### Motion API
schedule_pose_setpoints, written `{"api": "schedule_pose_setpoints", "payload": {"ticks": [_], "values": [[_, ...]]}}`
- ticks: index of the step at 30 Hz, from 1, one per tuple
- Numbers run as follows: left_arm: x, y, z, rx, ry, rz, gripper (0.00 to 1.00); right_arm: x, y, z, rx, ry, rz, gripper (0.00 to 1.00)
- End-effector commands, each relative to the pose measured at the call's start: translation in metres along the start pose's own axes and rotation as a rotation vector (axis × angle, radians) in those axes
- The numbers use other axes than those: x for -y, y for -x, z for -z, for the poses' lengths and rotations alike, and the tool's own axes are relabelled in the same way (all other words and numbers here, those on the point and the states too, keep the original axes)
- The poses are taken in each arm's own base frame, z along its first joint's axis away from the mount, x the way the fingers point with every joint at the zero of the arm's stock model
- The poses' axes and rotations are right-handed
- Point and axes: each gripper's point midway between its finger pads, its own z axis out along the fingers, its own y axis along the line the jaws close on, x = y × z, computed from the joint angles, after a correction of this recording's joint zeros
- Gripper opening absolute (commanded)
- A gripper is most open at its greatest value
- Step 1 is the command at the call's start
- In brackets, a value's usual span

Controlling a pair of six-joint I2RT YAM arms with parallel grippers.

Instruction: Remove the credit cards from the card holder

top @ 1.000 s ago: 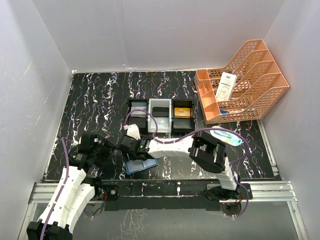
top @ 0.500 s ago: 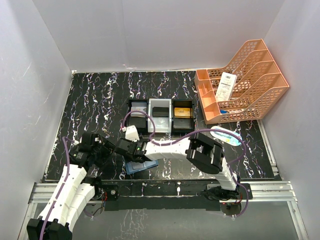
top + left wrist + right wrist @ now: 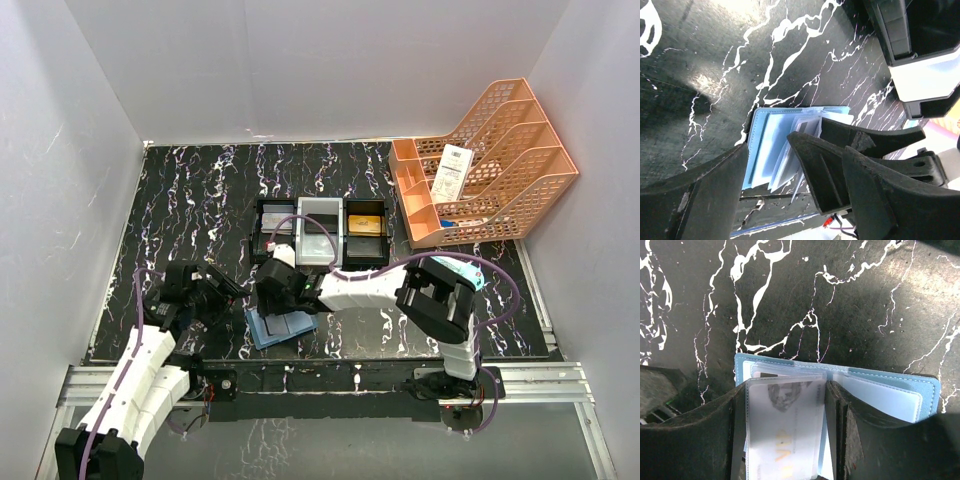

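Note:
The teal-blue card holder (image 3: 282, 326) lies open on the table near the front edge. In the right wrist view the card holder (image 3: 890, 392) shows its clear pockets. A greyish card (image 3: 785, 425) with gold lettering sits in a raised pocket. My right gripper (image 3: 786, 390) reaches down into the holder and is closed on that pocket, one finger on each side. My left gripper (image 3: 218, 290) is open and empty just left of the holder. In the left wrist view the card holder (image 3: 765, 145) lies between my left fingers, with the right gripper's fingers (image 3: 840, 165) on its pages.
A black-and-white three-compartment tray (image 3: 300, 207) stands behind the holder, with a gold card (image 3: 366, 226), a black card (image 3: 320, 226) and a greyish one (image 3: 277, 226). An orange file rack (image 3: 480, 165) holds a white barcoded slip (image 3: 452, 172). An oval case (image 3: 458, 272) lies behind the right arm.
My right gripper has closed on the holder, which now lies open and flatter. My left gripper has edged towards the holder.

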Motion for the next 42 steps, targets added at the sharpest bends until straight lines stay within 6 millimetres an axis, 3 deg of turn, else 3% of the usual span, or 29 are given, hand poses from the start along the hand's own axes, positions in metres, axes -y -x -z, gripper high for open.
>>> {"api": "schedule_pose_setpoints", "payload": {"ticks": [1, 6, 18, 22, 27, 42], "values": [[0.004, -0.016, -0.002, -0.093, -0.05, -0.03, 0.73, 0.015, -0.028, -0.006, -0.106, 0.02, -0.046, 0.48], [0.013, -0.031, -0.004, -0.185, -0.127, -0.038, 0.63, 0.017, -0.028, -0.005, -0.114, 0.06, -0.09, 0.48], [-0.003, -0.041, 0.002, -0.184, -0.1, 0.035, 0.3, 0.02, -0.031, -0.01, -0.133, 0.062, -0.105, 0.48], [0.001, -0.05, 0.001, -0.236, -0.148, 0.023, 0.22, 0.02, -0.031, -0.009, -0.134, 0.061, -0.105, 0.48], [0.014, -0.06, -0.001, -0.336, -0.233, -0.052, 0.21, 0.019, -0.032, -0.01, -0.137, 0.064, -0.105, 0.48], [0.021, -0.068, -0.005, -0.383, -0.232, -0.122, 0.18, 0.017, -0.029, -0.011, -0.135, 0.069, -0.104, 0.48]]}}
